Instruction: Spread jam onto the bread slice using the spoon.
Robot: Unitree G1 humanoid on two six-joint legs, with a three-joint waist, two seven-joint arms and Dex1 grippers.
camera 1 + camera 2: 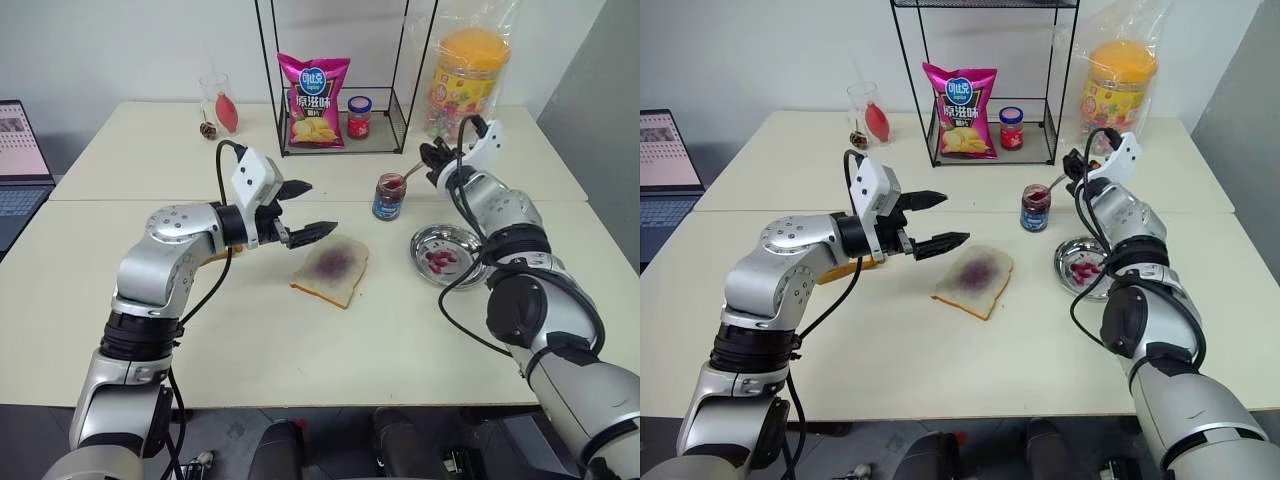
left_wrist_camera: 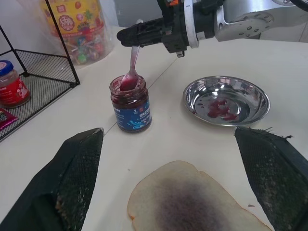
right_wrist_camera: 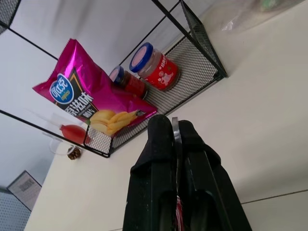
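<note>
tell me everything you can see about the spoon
The spoon is small, slim, silver metal. Its bowl is coated in dark red jam and dips into the open blue-labelled glass jar. It leans at a slant, the handle top pinched in the shut right tool. The jar stands between the bread slice and the wire rack.

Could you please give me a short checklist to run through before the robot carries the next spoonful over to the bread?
1. Right pincer shut on the slim silver metal spoon: ok.
2. Spoon bowl down in the small blue-labelled glass jar of dark red jam: ok.
3. Jam actually loaded on the bowl: ok.
4. Square white bread slice flat on the table, purple smear up: ok.
5. Left pincer open, near the slice, holding nothing: ok.
6. Round steel dish lies beside the jar, off the way to the slice: ok.
</note>
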